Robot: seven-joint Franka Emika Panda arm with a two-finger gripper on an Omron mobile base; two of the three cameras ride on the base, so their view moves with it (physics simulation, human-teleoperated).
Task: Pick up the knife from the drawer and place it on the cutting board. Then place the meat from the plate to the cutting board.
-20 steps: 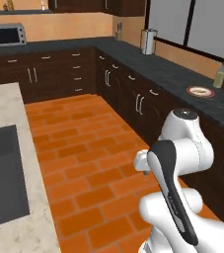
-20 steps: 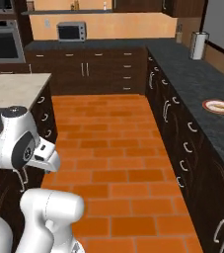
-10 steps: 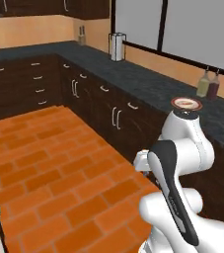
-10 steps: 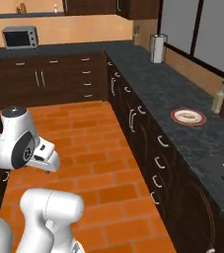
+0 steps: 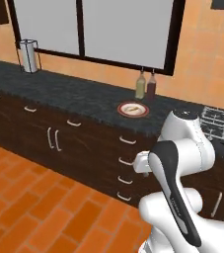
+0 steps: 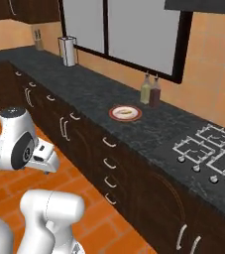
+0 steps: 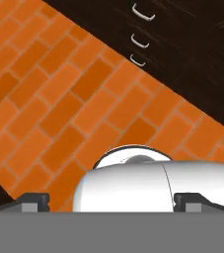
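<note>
1. Round white plate with a red-orange rim (image 5: pixel 133 109) (image 6: pixel 125 113) sits on the dark speckled stone counter (image 5: pixel 79 96) (image 6: pixel 84 89), near its front edge, just in front of two bottles.
2. On the plate lies a small orange-tan piece of meat (image 5: pixel 132 108) (image 6: pixel 125 112), much smaller than the plate, roughly at its centre.
3. Two bottles stand upright side by side against the far wall under the window: a pale olive glass bottle (image 5: pixel 140 86) (image 6: pixel 145 90) on the left and a dark reddish-brown bottle (image 5: pixel 151 87) (image 6: pixel 155 94) on the right. They stand close together; whether they touch cannot be told. Any labels are too small to read.
4. A tall white paper towel roll in a black holder (image 5: pixel 28 55) (image 6: pixel 68 51) stands far left on the same counter, well apart from the plate.
5. A black gas hob with silver grates (image 5: pixel 217 123) (image 6: pixel 210 151) is set into the counter to the right of the plate.
6. Dark-brown cabinet fronts with white curved handles (image 5: pixel 59 141) (image 6: pixel 109 168) run below the counter; all fronts seen are shut. Knife and cutting board: cannot tell where they lie.
7. No readable writing on any object.
8. Two-finger gripper (image 7: pixel 111 200), in the hand view: the two small dark fingertips (image 7: pixel 33 200) stand spread wide, far apart at the view's left and right. They hold nothing and touch nothing, above the orange brick floor (image 7: pixel 59 99).
</note>
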